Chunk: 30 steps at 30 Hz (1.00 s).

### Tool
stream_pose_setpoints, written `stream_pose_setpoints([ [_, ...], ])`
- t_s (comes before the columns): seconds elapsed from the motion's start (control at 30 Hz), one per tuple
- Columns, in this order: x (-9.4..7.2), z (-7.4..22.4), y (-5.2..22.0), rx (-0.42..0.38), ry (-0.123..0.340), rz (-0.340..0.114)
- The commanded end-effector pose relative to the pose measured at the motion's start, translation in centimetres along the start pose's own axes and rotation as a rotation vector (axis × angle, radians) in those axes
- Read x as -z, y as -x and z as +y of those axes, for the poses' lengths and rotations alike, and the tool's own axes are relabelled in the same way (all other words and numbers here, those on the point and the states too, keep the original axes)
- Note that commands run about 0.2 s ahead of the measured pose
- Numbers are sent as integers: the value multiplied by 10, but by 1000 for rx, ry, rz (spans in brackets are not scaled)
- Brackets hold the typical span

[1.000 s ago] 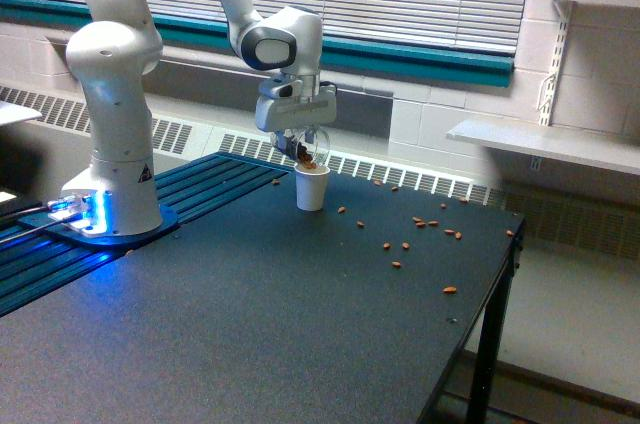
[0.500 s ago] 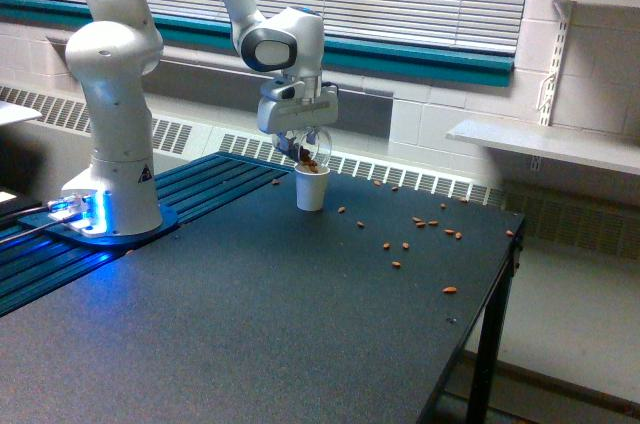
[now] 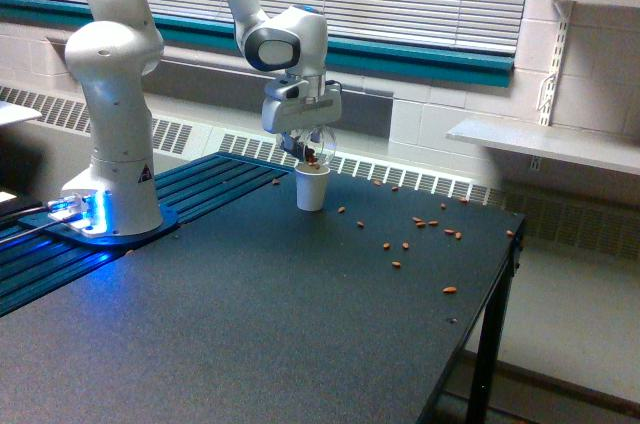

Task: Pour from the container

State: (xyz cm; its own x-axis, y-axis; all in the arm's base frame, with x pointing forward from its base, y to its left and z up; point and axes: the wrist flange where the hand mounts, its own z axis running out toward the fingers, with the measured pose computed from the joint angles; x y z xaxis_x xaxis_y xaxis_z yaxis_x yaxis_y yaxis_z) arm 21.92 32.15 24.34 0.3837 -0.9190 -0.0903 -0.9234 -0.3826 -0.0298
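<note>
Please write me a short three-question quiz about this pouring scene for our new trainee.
1. True or false: the container hangs directly above the white cup.
2. Where do the spilled nuts lie on the table? A) on the exterior view's right of the white cup, B) against the arm's base, C) at the near edge.
3. Fill in: the brown pieces show through the container's ____ wall.

Key: 1 true. 2 A. 3 clear. The claw holds the container tilted over the cup; whether anything is falling cannot be told at this size.
</note>
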Motion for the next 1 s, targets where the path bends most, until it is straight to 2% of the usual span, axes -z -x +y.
stream_pose_setpoints([
  [0.03, 1, -4, 3, 17, -11, -6],
  [1.0, 4, -5, 24, 7, -47, -15],
])
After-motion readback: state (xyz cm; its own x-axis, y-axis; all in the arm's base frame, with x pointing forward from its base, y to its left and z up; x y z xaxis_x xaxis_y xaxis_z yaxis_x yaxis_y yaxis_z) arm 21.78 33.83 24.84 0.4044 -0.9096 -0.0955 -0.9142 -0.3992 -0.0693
